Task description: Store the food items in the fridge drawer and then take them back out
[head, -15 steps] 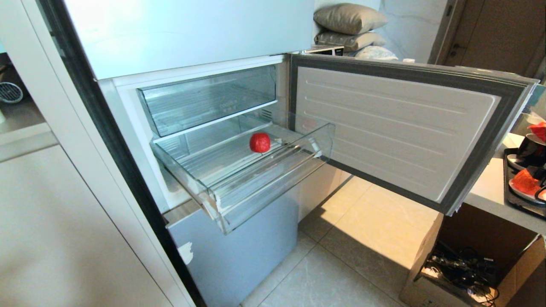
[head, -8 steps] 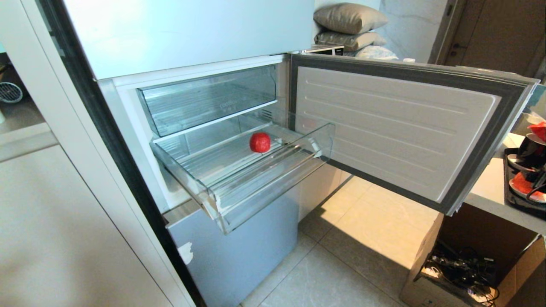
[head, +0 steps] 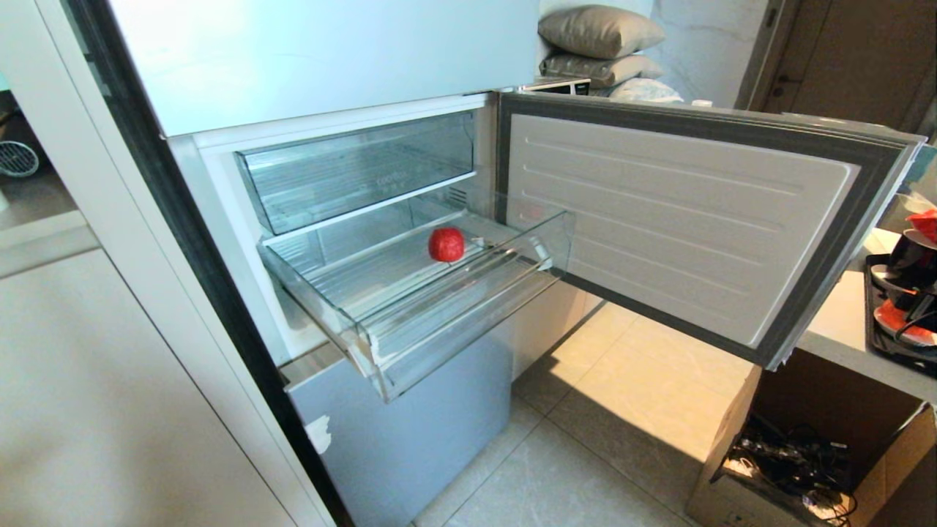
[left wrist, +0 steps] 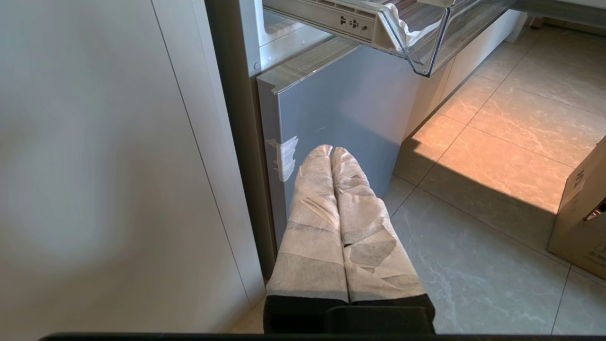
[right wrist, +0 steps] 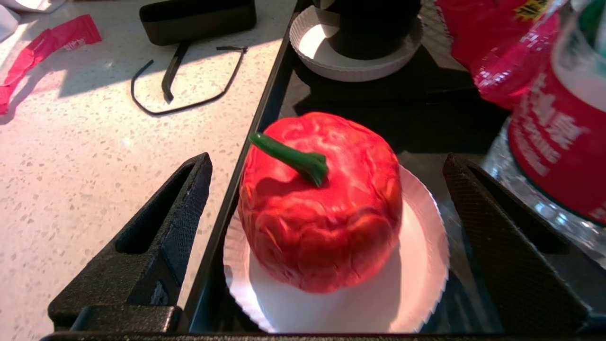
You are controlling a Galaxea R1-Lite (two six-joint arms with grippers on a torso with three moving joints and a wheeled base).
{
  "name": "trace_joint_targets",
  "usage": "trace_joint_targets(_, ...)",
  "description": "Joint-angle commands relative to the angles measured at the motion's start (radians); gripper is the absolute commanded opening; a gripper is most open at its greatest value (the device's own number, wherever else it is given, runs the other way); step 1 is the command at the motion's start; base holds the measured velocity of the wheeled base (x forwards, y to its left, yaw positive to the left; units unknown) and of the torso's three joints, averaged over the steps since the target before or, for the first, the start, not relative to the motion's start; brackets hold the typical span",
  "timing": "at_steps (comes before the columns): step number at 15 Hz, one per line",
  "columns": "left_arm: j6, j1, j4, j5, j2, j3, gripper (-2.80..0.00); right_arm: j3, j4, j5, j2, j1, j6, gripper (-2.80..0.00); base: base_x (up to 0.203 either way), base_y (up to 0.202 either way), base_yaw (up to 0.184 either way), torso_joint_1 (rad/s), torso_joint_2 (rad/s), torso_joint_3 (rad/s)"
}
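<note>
the right gripper [right wrist: 326, 227] has its black jaws spread wide, one on either side of the orange-red piece with a green stem [right wrist: 322, 203] and not touching it. that piece sits on a white paper plate [right wrist: 416, 284] in a black tray [right wrist: 426, 118] on the speckled counter [right wrist: 94, 142], at the far right of the scene, well apart from the fridge. it looks light and moulded, with a wrinkled, faintly glossy skin that may slip; a hold across its broad middle, below the stem, seems safest, since the stem looks thin and could bend. the plate is light and could lift or slide along with it. close by stand a red-labelled clear bottle [right wrist: 563, 142] and a red packet [right wrist: 492, 52] on one side, and a dark cup on a second plate [right wrist: 360, 42] beyond, so the outer finger has little room. the glossy red piece [head: 446, 244] already lies on the ribbed floor of the fridge drawer [head: 468, 322], pulled out, left of the open fridge door [head: 695, 219]. the left gripper [left wrist: 331, 154] hangs low by the cabinet with its wrapped fingers pressed together, holding nothing.
</note>
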Motion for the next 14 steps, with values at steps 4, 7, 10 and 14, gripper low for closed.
trace_joint_targets(4, 0.0, 0.0, 0.0, 0.0, 0.0, 0.0, -2.8, -0.026, -0.005, 0.002, 0.026, 0.022, 0.005, 0.0, 0.0, 0.0, 0.0, 0.0, 0.0, 0.0)
trace_joint_targets(7, 0.0, 0.001, 0.001, 0.001, 0.0, 0.0, -2.8, -0.023, -0.004, 0.002, 0.028, 0.023, 0.012, 0.0, 0.0, 0.0, 0.0, 0.0, 0.0, 0.0)
trace_joint_targets(10, 0.0, 0.0, 0.0, 0.001, 0.0, 0.0, -2.8, -0.023, -0.004, 0.002, 0.034, 0.026, 0.015, -2.8, 0.0, 0.0, 0.0, 0.0, 0.0, 0.0)
trace_joint_targets(14, 0.0, 0.0, 0.0, 0.0, 0.0, 0.0, -2.8, -0.021, 0.004, 0.005, 0.029, 0.026, 0.024, -2.8, 0.0, 0.0, 0.0, 0.0, 0.0, 0.0)
